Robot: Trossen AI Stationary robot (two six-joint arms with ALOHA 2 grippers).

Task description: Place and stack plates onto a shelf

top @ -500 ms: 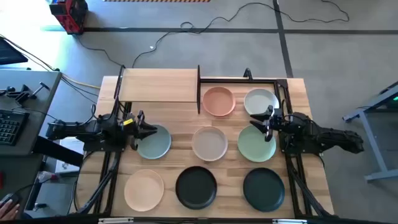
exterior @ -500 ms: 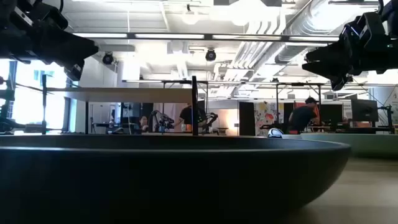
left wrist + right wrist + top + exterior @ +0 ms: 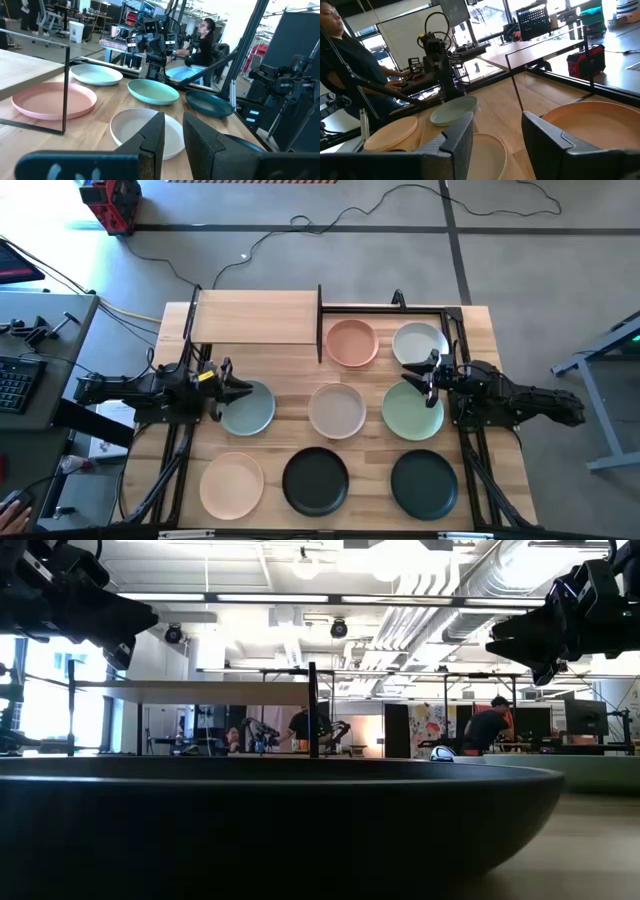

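Eight plates lie flat on the wooden table in the high view: salmon pink (image 3: 351,343) and pale green (image 3: 420,342) at the far side, blue-grey (image 3: 249,409), beige (image 3: 337,410) and pale green (image 3: 412,411) in the middle, cream-peach (image 3: 232,483) and two black (image 3: 316,480) (image 3: 424,483) near. The shelf (image 3: 255,317) stands at the far left with nothing on it. My left gripper (image 3: 240,387) hovers over the blue-grey plate's left rim, open narrowly (image 3: 173,135). My right gripper (image 3: 412,375) hovers open (image 3: 497,135) between the two pale green plates. Both hang clear above the table in the low view.
A black plate's rim (image 3: 280,815) fills the low view's foreground. Black frame rails run along the table's sides (image 3: 470,450) and around the far right corner (image 3: 385,308). A shelf post (image 3: 320,325) stands next to the salmon plate. People sit in the room beyond (image 3: 335,45).
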